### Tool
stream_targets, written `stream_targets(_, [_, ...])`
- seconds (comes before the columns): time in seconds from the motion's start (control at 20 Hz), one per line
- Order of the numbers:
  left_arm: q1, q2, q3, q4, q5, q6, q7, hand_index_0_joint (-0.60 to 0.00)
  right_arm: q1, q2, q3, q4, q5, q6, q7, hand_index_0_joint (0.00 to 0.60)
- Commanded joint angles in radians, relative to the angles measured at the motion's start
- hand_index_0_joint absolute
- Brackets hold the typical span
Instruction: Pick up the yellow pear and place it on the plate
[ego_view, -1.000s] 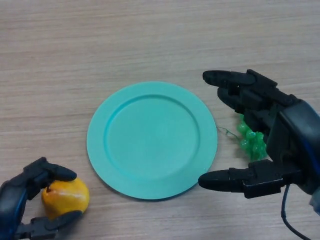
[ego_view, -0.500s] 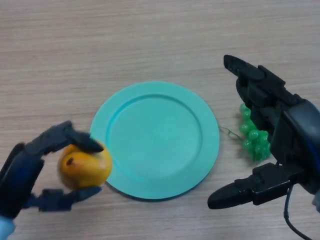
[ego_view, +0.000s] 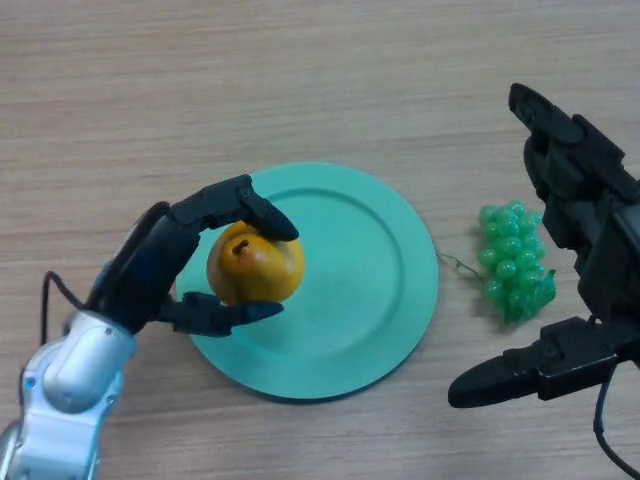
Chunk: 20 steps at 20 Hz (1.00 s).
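1. Yellow-orange skin covers the pear (ego_view: 255, 265), rounded and smooth, with a small dark stem spot facing up-left.
2. It is held over the left part of the turquoise plate (ego_view: 370, 290); whether it touches the plate cannot be told.
3. The left hand (ego_view: 165, 270) is clamped on the pear, fingers curled over its top and thumb under its lower side.
4. The right hand (ego_view: 585, 220) hovers at the right edge, fingers and thumb spread wide apart, holding nothing.
5. A bunch of green grapes (ego_view: 515, 262) lies on the wooden table (ego_view: 300, 80), just right of the plate.
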<state>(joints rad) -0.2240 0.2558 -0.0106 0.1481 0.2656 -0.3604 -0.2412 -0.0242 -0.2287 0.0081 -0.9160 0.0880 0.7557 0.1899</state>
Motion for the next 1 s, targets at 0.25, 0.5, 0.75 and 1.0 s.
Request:
stream_targets(0.25, [-0.136, -0.056, -0.021, 0.238, -0.159, -0.145, 0.103, -0.6, -0.038, -0.017, -0.038, -0.042, -0.022, -0.151, -0.018, 0.0])
stream_targets(0.5, [-0.185, -0.063, -0.013, 0.385, -0.079, -0.123, 0.242, -0.6, -0.038, -0.022, -0.045, -0.012, -0.044, -0.164, -0.002, 0.0])
stream_targets(0.75, [-0.162, -0.05, -0.011, 0.32, -0.046, -0.072, 0.247, -0.1, -0.045, -0.018, -0.028, -0.003, -0.059, -0.166, 0.007, 0.0])
stream_targets(1.0, [-0.058, -0.008, 0.012, 0.016, -0.002, 0.064, 0.199, 0.0, -0.054, -0.004, 0.01, 0.018, -0.062, -0.182, 0.008, 0.0])
